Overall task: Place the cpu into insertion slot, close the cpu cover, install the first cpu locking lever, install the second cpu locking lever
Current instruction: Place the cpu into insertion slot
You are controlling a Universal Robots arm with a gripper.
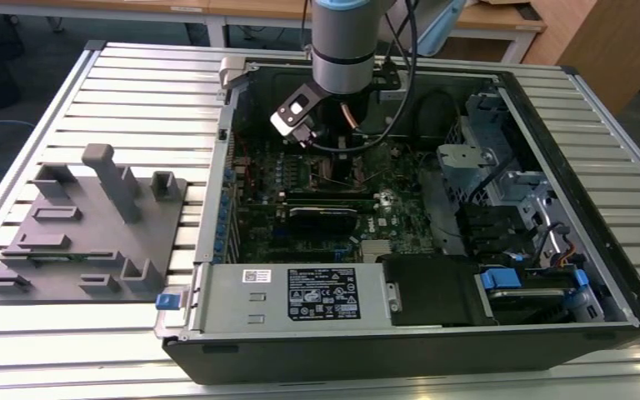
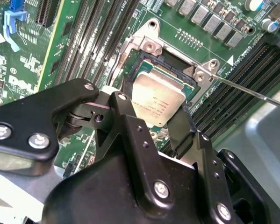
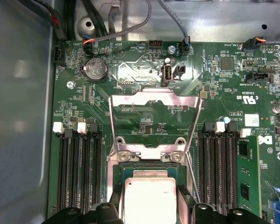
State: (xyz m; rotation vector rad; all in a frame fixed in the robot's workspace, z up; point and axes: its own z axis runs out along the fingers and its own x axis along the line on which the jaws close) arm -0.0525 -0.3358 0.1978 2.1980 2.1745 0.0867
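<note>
Slatted aluminium forms the table (image 1: pixel 97 92), on which an open computer case (image 1: pixel 409 358) is laid. Part of the case's far wall is hidden behind the arm (image 1: pixel 342 42), which is seen reaching down into it. In the exterior view the socket area is masked by the wrist.

The green motherboard (image 3: pixel 224 93) is shown in both wrist views, its nearer part covered by the black body of the gripper (image 2: pixel 154 112). The cpu cover (image 3: pixel 154 94), a thin silvery frame with a square window, is seen folded back, clear of the insertion slot (image 2: pixel 168 61). The slot's dark centre is largely covered.

The cpu (image 2: pixel 157 99), a flat square with a pale silvery-beige top, is pinched at two opposite edges between the fingers (image 2: pixel 125 116), directly over the slot. Whether it is fully seated cannot be told, and its nearer edge is hidden.
</note>
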